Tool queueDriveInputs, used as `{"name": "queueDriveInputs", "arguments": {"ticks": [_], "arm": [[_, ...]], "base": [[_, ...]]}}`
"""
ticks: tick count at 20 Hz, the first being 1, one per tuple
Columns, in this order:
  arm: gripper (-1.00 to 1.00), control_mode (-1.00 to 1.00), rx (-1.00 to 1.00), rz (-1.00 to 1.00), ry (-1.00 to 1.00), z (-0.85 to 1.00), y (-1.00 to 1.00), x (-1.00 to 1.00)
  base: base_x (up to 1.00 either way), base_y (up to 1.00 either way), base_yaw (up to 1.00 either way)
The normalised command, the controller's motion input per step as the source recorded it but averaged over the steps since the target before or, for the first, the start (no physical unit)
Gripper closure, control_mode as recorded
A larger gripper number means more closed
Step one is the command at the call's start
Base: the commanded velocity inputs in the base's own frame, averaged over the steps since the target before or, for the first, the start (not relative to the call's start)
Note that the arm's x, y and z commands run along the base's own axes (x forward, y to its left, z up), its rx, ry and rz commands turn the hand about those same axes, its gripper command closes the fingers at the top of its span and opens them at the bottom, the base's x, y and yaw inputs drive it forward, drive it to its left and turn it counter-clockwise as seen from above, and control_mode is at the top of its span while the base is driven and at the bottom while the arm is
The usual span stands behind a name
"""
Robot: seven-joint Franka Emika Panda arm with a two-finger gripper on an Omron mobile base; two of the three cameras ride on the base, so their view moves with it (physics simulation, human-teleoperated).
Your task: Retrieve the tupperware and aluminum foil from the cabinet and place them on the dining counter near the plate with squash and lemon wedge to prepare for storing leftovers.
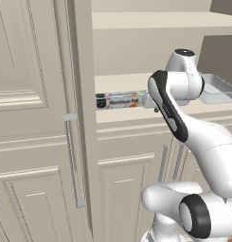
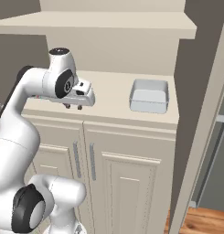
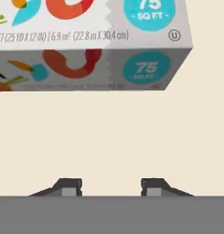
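The cabinet (image 1: 37, 118) stands open. On its middle shelf (image 2: 109, 98) the aluminum foil (image 1: 120, 100) lies lengthwise at the left. The pale grey tupperware (image 1: 218, 90) (image 2: 150, 96) sits at the right of the same shelf. My gripper (image 2: 73, 107) hovers just above the shelf, pointing down, between the two and close to the foil's right end. In the hand view the foil (image 3: 86, 41) lies a short way beyond the gripper (image 3: 111, 186), whose fingers stand apart over bare shelf with nothing between them. The dining counter and the plate are out of view.
An upper shelf (image 2: 99, 20) overhangs the hand. The left door with its silver bar handle (image 1: 72, 160) swings out toward me; the right door (image 2: 200, 137) does too. Shut lower doors (image 2: 109, 183) lie below the shelf edge.
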Motion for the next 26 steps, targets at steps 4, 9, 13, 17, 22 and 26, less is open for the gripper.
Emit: {"name": "queueDriveInputs", "arguments": {"ticks": [4,9,13,17,22,26], "arm": [[-1.00,-1.00,0.00,0.10,-0.06,0.01,0.00,0.00],[-1.00,-1.00,0.00,0.18,-0.27,0.22,0.19,0.01],[-1.00,-1.00,0.00,0.21,-0.28,0.24,0.13,0.02],[-1.00,-1.00,0.00,0.24,-0.30,0.33,0.26,0.06],[-1.00,-1.00,0.00,0.25,-0.19,0.15,0.22,0.20],[-1.00,-1.00,0.00,0.27,-0.07,0.00,0.21,0.27]], "base": [[0.00,0.00,0.00],[0.00,0.00,0.00],[0.00,0.00,0.00],[0.00,0.00,0.00],[0.00,0.00,0.00],[0.00,0.00,0.00]]}}
